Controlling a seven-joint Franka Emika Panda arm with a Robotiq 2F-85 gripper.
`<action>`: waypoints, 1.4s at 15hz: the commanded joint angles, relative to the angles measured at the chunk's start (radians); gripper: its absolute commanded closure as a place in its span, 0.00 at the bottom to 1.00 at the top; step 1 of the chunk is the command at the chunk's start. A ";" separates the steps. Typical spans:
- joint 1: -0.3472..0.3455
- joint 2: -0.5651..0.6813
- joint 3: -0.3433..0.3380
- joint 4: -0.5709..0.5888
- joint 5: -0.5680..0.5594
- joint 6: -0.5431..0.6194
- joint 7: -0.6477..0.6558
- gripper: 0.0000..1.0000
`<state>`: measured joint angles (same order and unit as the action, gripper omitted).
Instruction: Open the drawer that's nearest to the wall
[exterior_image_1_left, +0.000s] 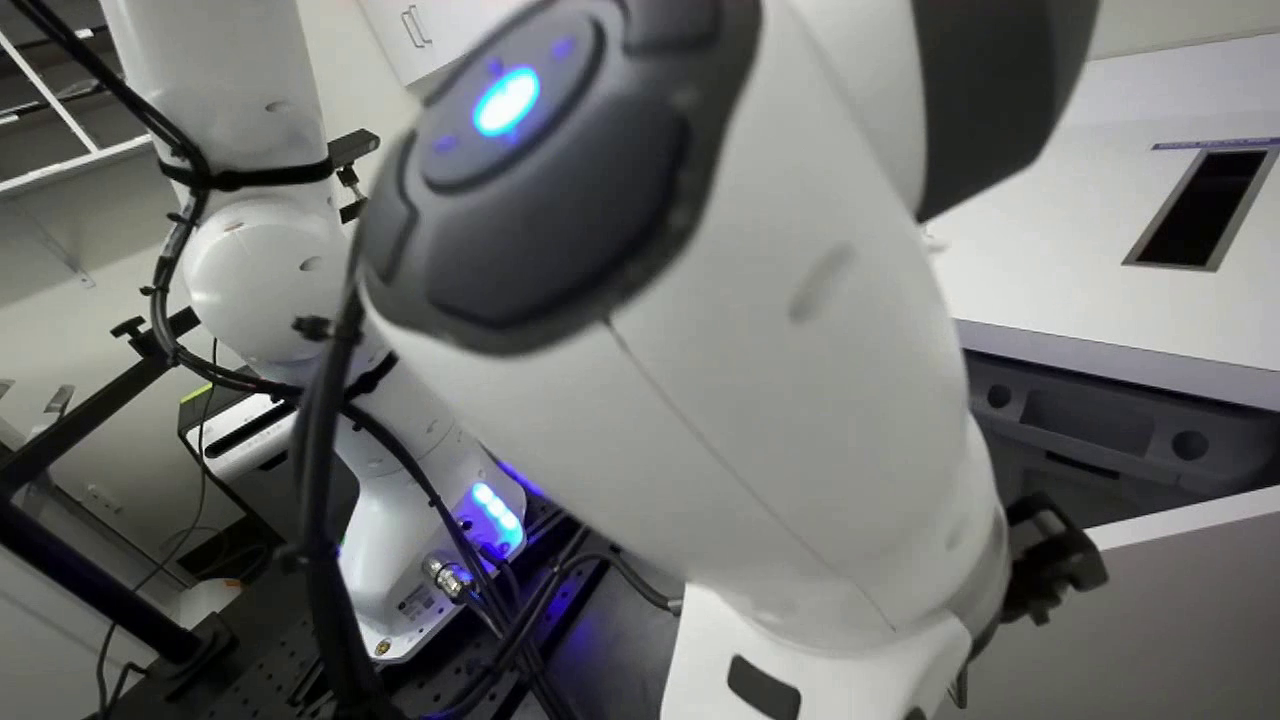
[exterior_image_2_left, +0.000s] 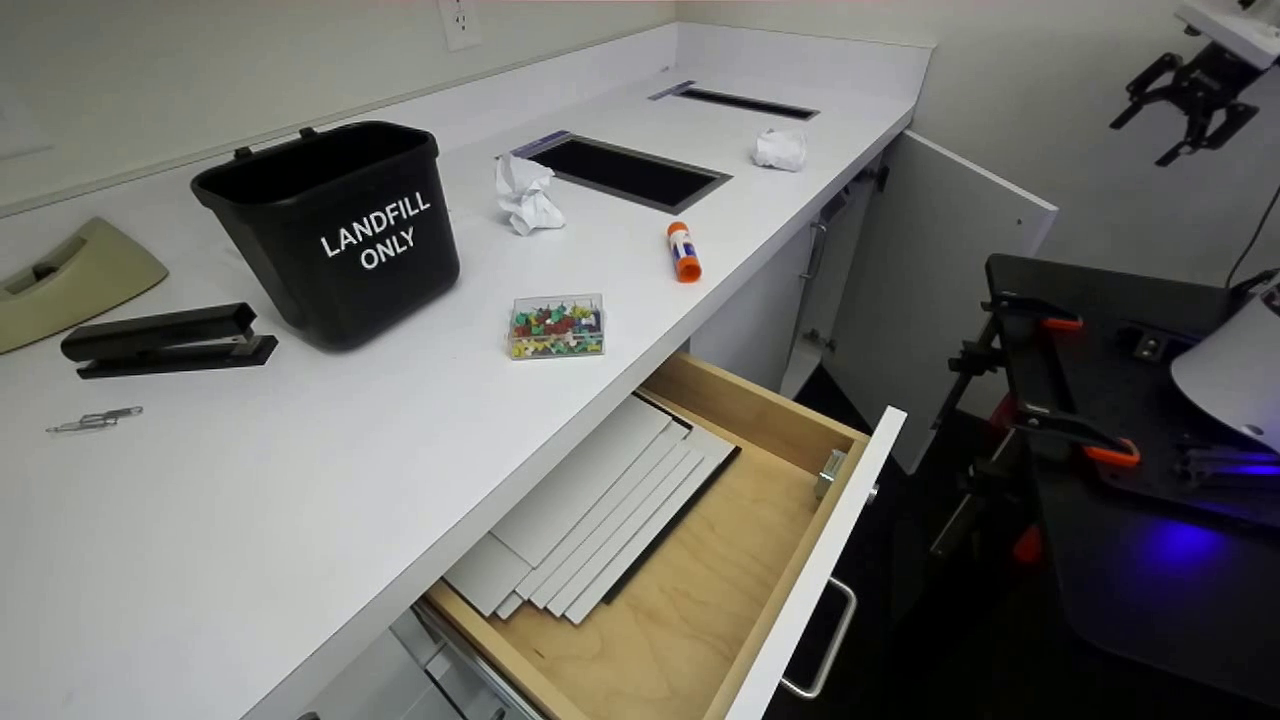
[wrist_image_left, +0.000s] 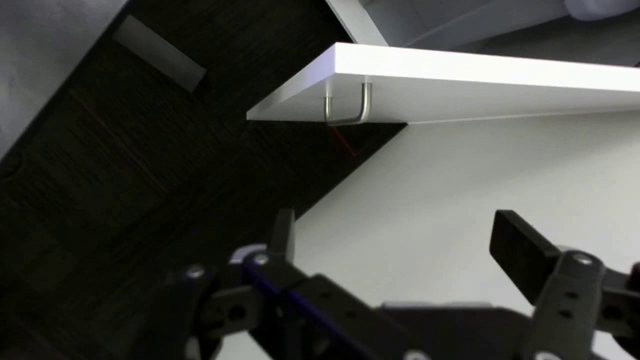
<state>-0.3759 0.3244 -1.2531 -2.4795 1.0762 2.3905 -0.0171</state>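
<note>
Holding nothing in the gripper (wrist_image_left: 395, 235), with fingers (wrist_image_left: 522, 255) spread wide apart and off the handle (wrist_image_left: 366, 102). Can see the cabinet door (exterior_image_2_left: 925, 280), presumably the one meant, swung open beside the wall (exterior_image_2_left: 1030, 110). Looks done already, leaving perhaps only a retreat.

In an exterior view, the white arm (exterior_image_1_left: 760, 400) partly hides the black tool (exterior_image_1_left: 1062, 572).

A stapler (exterior_image_2_left: 160, 335), tape dispenser (exterior_image_2_left: 80, 285), glue stick (exterior_image_2_left: 684, 252) and push pins (exterior_image_2_left: 556, 328) on a white counter (exterior_image_2_left: 400, 460) are marking this room as an office-like workspace.
</note>
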 joint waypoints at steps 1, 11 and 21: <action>0.266 -0.214 -0.218 -0.052 -0.121 0.115 -0.045 0.00; 0.802 -0.217 -0.399 0.028 -0.055 0.071 -0.294 0.00; 0.843 -0.215 -0.390 0.021 -0.063 0.094 -0.277 0.00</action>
<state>0.4671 0.1090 -1.6432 -2.4590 1.0137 2.4843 -0.2946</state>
